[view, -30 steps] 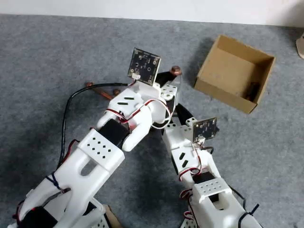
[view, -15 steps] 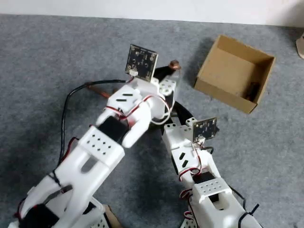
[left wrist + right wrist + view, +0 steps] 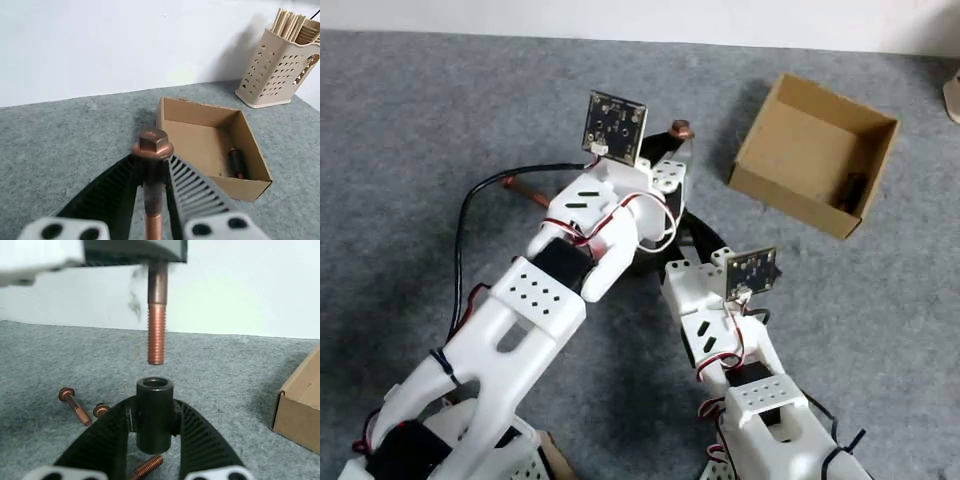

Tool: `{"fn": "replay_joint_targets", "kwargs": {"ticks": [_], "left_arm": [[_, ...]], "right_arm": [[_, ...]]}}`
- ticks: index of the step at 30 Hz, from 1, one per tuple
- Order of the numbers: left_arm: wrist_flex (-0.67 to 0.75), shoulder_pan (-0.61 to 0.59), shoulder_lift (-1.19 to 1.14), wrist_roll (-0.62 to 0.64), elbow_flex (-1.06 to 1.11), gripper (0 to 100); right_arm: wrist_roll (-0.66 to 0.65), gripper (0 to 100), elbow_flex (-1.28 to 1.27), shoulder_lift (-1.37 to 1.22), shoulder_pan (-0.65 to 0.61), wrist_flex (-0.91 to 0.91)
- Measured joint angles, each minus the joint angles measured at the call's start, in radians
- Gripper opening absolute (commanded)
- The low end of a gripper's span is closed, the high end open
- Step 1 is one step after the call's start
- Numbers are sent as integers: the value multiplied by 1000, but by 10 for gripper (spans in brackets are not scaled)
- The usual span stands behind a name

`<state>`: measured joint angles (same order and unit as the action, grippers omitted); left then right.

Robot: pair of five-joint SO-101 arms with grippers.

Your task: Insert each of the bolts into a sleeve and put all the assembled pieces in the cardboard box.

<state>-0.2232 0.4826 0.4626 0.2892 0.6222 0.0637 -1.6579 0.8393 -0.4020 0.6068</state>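
The left pincer (image 3: 152, 165) gripped a bolt (image 3: 153, 144) head-up, its thread hanging just above the sleeve (image 3: 154, 415) clamped in the right pincer (image 3: 154, 407). The cardboard box (image 3: 197, 111) apparently held one dark piece (image 3: 236, 162).

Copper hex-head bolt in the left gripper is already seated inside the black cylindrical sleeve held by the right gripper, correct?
No. The copper hex-head bolt in the left gripper hangs above the black cylindrical sleeve held by the right gripper, tip clear of its opening; the right wrist view shows the gap.
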Motion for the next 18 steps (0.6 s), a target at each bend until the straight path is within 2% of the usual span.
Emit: {"fn": "replay_joint_targets", "kwargs": {"ticks": [18], "left_arm": [[2, -5, 2, 55, 40, 5]], "right_arm": [[0, 5, 0, -2, -2, 0]]}}
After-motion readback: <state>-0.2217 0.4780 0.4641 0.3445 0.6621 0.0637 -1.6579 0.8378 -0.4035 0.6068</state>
